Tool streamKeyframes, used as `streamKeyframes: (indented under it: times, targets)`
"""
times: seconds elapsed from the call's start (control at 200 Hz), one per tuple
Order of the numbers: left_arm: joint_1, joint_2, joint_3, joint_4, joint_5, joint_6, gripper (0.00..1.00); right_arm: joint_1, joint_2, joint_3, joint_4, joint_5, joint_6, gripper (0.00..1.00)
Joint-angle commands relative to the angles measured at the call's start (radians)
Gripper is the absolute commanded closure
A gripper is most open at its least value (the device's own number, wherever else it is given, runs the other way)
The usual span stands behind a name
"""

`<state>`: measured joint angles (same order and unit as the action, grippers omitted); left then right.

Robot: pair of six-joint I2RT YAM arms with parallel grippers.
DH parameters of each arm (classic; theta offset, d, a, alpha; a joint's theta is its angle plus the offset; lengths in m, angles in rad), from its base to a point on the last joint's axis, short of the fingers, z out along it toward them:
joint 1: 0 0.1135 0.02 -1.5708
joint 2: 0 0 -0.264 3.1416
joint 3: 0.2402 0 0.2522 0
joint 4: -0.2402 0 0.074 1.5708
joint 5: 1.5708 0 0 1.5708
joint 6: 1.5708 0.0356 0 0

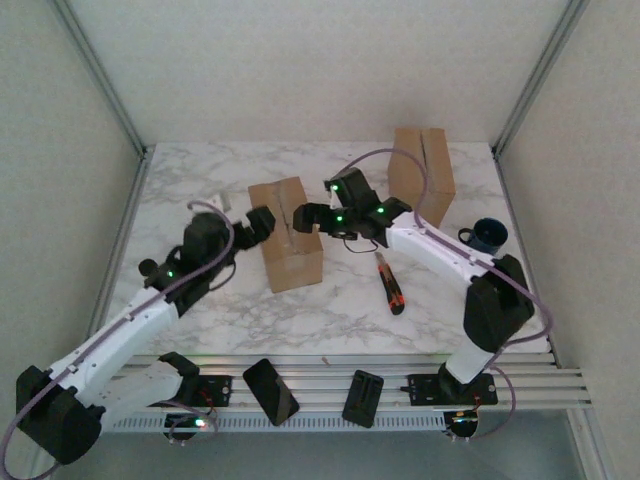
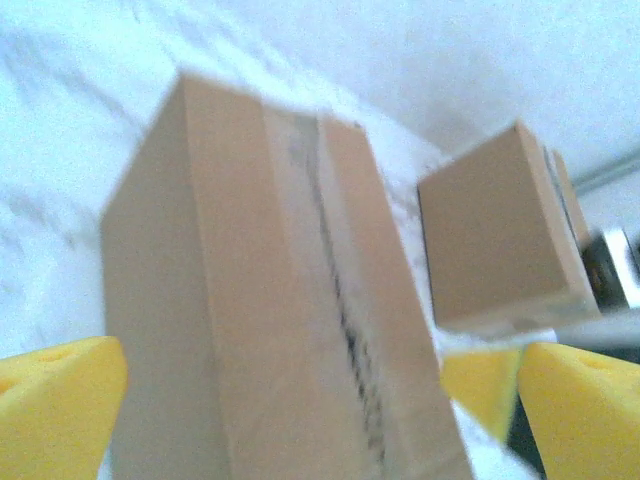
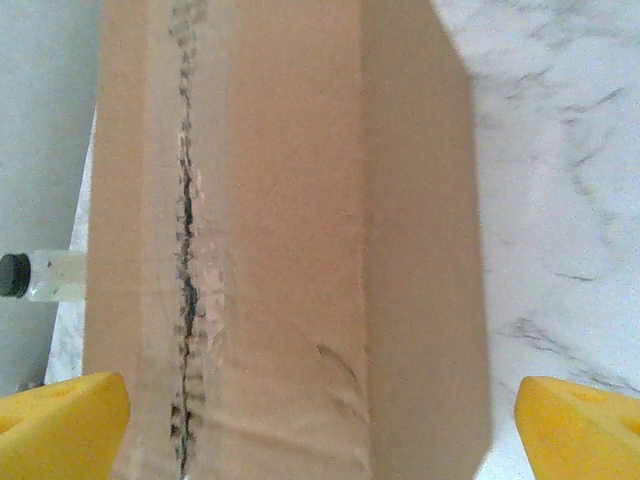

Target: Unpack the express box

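The express box (image 1: 290, 245) stands near the middle of the marble bench (image 1: 200, 170), and both tools are at it. The left tool (image 1: 262, 222) is at its left side. The right tool (image 1: 303, 217) is over its top right edge. Both tools are spread wide and hold nothing.

In the left wrist view the yellow fingers (image 2: 55, 410) sit far apart in the bottom corners, with the box between them. In the right wrist view the fingers (image 3: 60, 425) are just as wide. The box top lies between them, with a dark ragged slit down its tape.

There are two cardboard boxes. The second box (image 1: 422, 172) stands at the back right, well apart. There is one utility knife (image 1: 390, 283) lying right of the express box, one blue mug (image 1: 487, 236) near the right edge, and one small clear bottle (image 3: 35, 275) with a black cap.

The bottle is half hidden behind the box. The left wrist view is blurry. I cannot tell if any finger touches the box
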<state>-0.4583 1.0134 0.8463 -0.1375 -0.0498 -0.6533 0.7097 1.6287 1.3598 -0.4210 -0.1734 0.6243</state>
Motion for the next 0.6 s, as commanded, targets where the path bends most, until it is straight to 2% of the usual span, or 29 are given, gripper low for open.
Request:
streamKeyframes:
  times: [0.0, 0.105, 0.2, 0.275, 0.441, 0.596]
  targets:
    - [0.098, 0.110, 0.134, -0.144, -0.046, 0.122, 0.00, 0.007, -0.111, -0.073, -0.045, 0.098, -0.010, 0.01]
    - [0.188, 0.279, 0.248, -0.111, 0.045, 0.179, 0.00, 0.032, -0.215, -0.240, 0.084, 0.134, 0.038, 0.01]
    - [0.228, 0.420, 0.336, -0.048, 0.110, 0.236, 0.00, 0.107, -0.314, -0.468, 0.392, 0.171, 0.090, 0.01]
    - [0.250, 0.514, 0.395, 0.007, 0.195, 0.268, 0.00, 0.172, -0.354, -0.586, 0.605, 0.277, 0.087, 0.01]
    - [0.272, 0.633, 0.451, 0.113, 0.343, 0.288, 0.00, 0.271, -0.307, -0.634, 0.786, 0.445, 0.045, 0.01]
    - [0.271, 0.656, 0.416, 0.216, 0.429, 0.280, 0.00, 0.311, -0.235, -0.647, 0.936, 0.513, 0.049, 0.01]
